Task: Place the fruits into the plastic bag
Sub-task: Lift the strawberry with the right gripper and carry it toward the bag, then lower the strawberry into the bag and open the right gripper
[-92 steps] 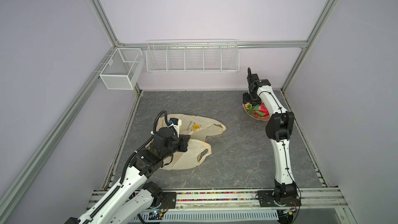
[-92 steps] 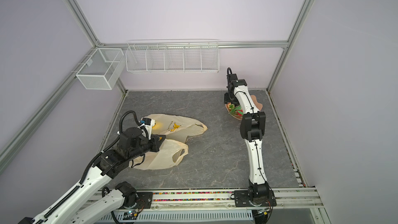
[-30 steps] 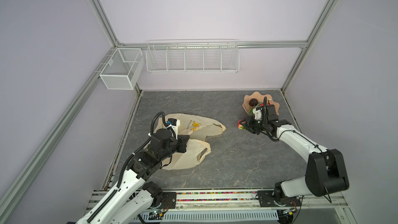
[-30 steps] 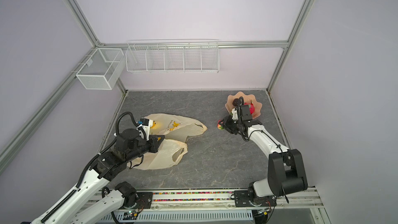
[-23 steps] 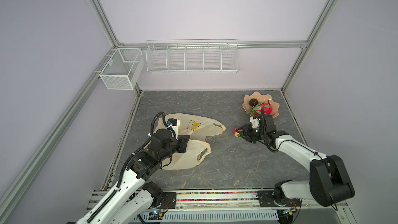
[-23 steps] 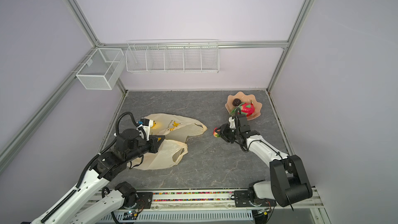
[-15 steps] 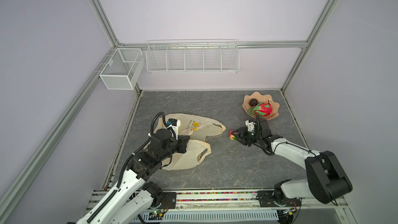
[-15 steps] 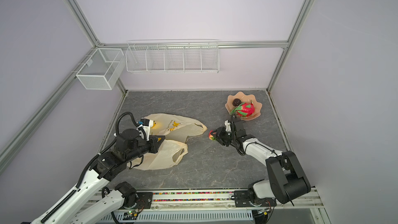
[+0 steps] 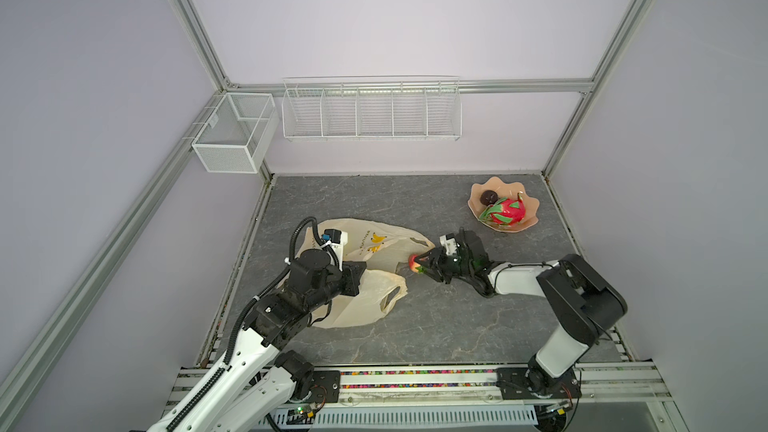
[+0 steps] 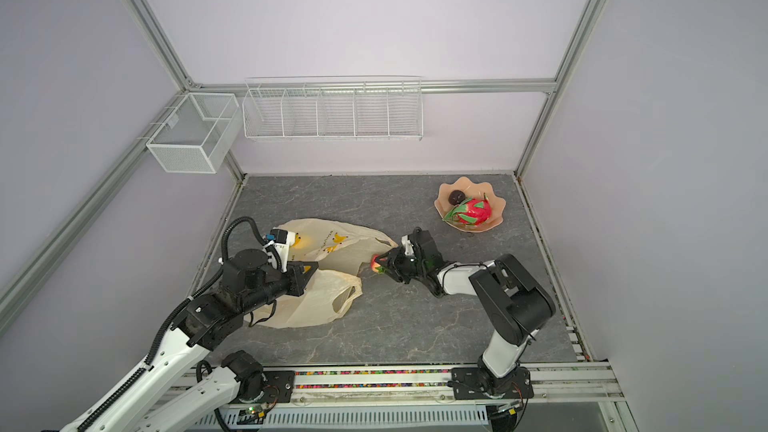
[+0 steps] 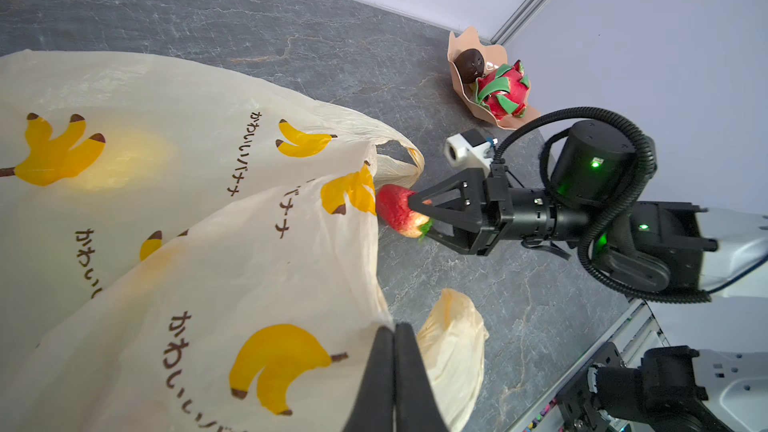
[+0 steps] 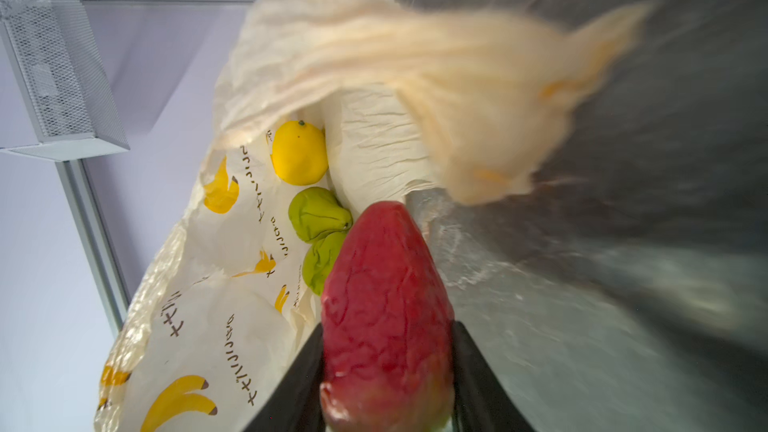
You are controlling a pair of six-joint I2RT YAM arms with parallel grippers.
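Note:
The cream plastic bag [image 9: 357,309] [image 10: 320,301] with banana prints lies left of centre in both top views. My left gripper [image 9: 360,278] [image 11: 395,328] is shut on the bag's upper edge and holds the mouth lifted. My right gripper [image 9: 420,263] [image 11: 420,214] [image 12: 386,338] is shut on a red strawberry [image 9: 414,263] [image 10: 377,263] [image 11: 395,209] [image 12: 386,297] right at the bag's mouth. Inside the bag lie a yellow round fruit [image 12: 299,151] and a green lumpy fruit [image 12: 318,214]. The dragon fruit [image 9: 508,211] [image 11: 500,93] and the dark brown ball [image 9: 487,197] [image 11: 469,66] sit in the peach bowl [image 9: 530,203].
A white wire rack [image 9: 370,112] hangs on the back wall and a mesh box [image 9: 232,135] on the left frame. The bowl stands near the back right corner. The arms' base rail [image 9: 415,380] runs along the front edge.
My right gripper has carried the strawberry leftward from beside the bowl to the bag's mouth. The left gripper has kept its hold on the bag's edge.

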